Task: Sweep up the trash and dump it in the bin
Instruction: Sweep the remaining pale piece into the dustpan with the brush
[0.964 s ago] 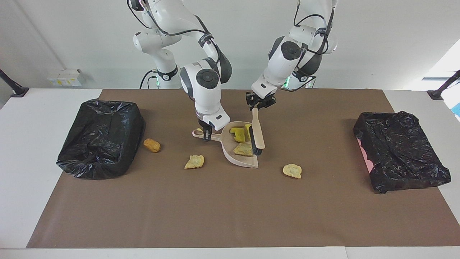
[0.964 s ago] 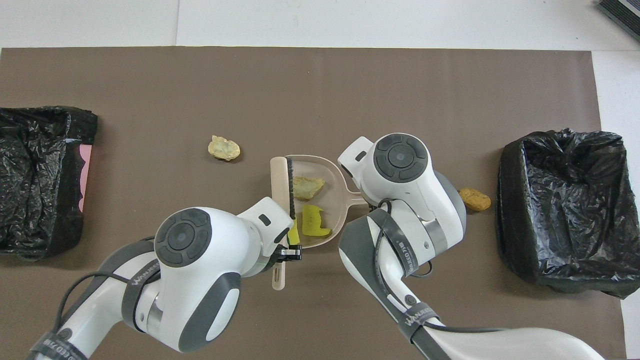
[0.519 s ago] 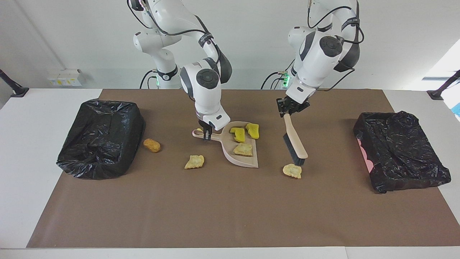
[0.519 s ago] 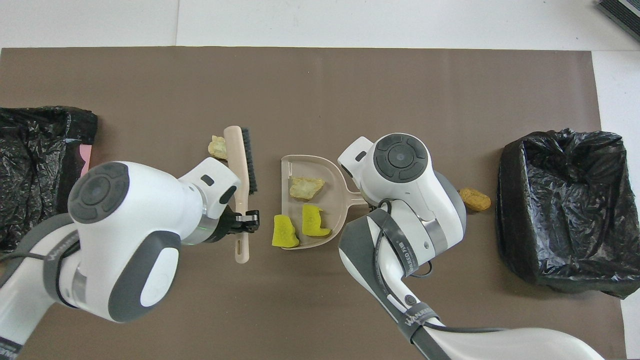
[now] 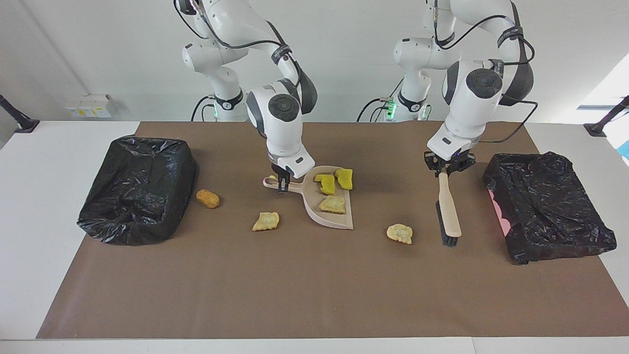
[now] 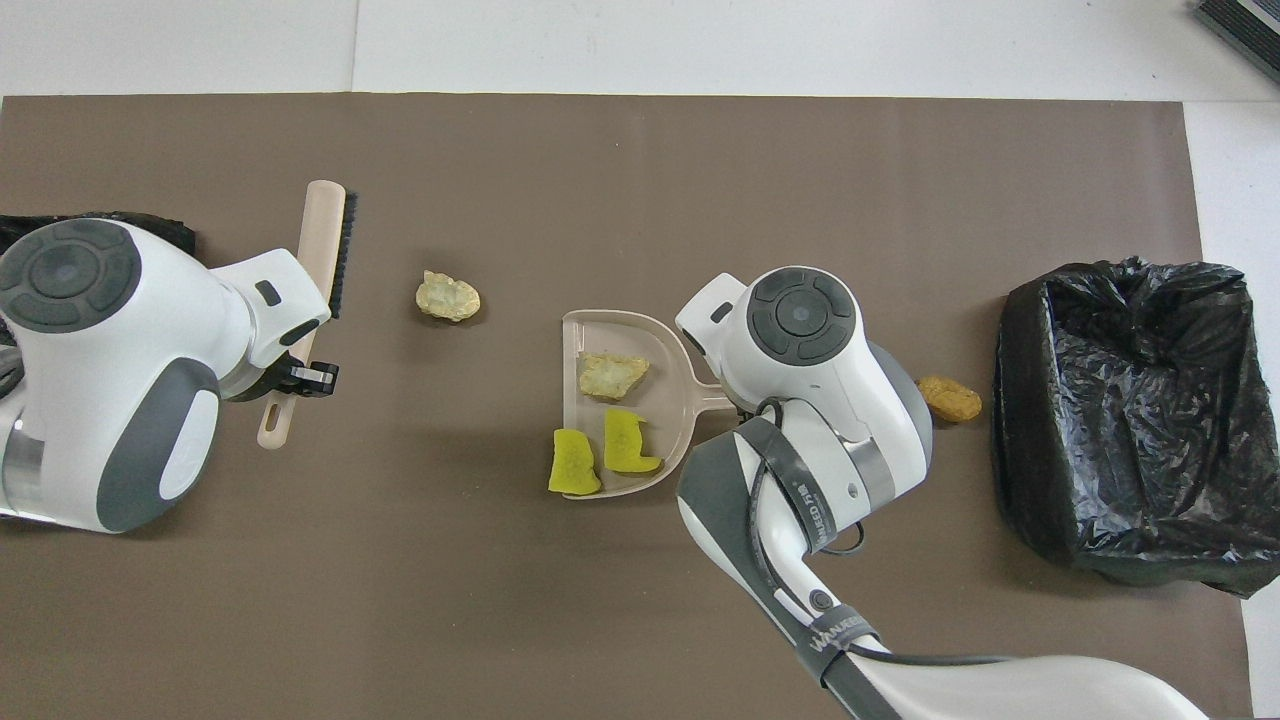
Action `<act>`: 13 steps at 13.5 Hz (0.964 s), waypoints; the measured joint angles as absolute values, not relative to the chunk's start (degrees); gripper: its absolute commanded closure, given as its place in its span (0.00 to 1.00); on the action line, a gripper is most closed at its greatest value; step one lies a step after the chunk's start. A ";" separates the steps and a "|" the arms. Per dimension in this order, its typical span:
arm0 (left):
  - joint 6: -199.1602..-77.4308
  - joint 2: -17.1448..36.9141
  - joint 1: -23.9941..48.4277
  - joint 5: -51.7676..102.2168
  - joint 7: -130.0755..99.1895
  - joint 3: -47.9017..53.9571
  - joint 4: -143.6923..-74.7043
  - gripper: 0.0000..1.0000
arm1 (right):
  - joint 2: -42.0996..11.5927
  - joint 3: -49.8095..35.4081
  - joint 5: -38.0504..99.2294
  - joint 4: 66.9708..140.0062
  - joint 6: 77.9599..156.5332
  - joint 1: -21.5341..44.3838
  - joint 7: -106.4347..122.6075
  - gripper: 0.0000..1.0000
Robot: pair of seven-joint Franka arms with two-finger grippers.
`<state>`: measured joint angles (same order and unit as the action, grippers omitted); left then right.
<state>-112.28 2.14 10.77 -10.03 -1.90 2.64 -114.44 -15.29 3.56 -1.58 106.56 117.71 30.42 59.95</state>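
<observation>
- End effectors first: the left end effector (image 5: 449, 168) is clamped on the handle of the brush (image 5: 449, 211). It hangs over the mat (image 5: 304, 290), near the bin (image 5: 548, 206) at the left arm's end of the counter (image 5: 49, 162).
- Brush bristles point down and their tip is held above the mat.
- Right end effector (image 5: 281, 185) is closed tight on the handle of the dustpan (image 5: 339, 220). The dustpan lies flat on the mat in the middle, with its wide mouth toward the left arm's end.
- Trash in the dustpan: one beige lump (image 5: 332, 204) and one yellow sponge (image 5: 325, 183).
- Another yellow sponge (image 5: 344, 178) sits at the dustpan's edge, half on and half off, beside the first sponge.
- One beige lump (image 5: 399, 233) lies on the mat between the dustpan and the brush, just beside the bristles but apart from them.
- Another beige lump (image 5: 266, 221) lies on the mat beside the dustpan, farther from the robots than its handle. The right arm hides it in the overhead view.
- An orange-brown lump (image 5: 208, 198) lies near the other bin (image 5: 140, 189), at the right arm's end.
- Both bins have black bags in them.
- A tiny bit of yellow shows by the dustpan handle, under the right end effector. It is too hidden to tell what it is.
</observation>
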 measured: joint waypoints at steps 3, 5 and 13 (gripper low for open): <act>-115.14 7.32 10.90 -11.34 -1.06 3.32 -114.29 1.00 | -15.29 3.56 -1.58 106.57 117.71 30.60 59.78 1.00; -115.40 9.87 11.24 -11.35 -1.00 4.03 -114.59 1.00 | -15.29 3.56 -1.58 106.57 117.71 30.86 59.15 1.00; -120.77 4.93 17.79 -6.96 1.07 4.72 -125.58 1.00 | -15.29 3.56 -1.58 106.57 117.71 31.01 58.92 1.00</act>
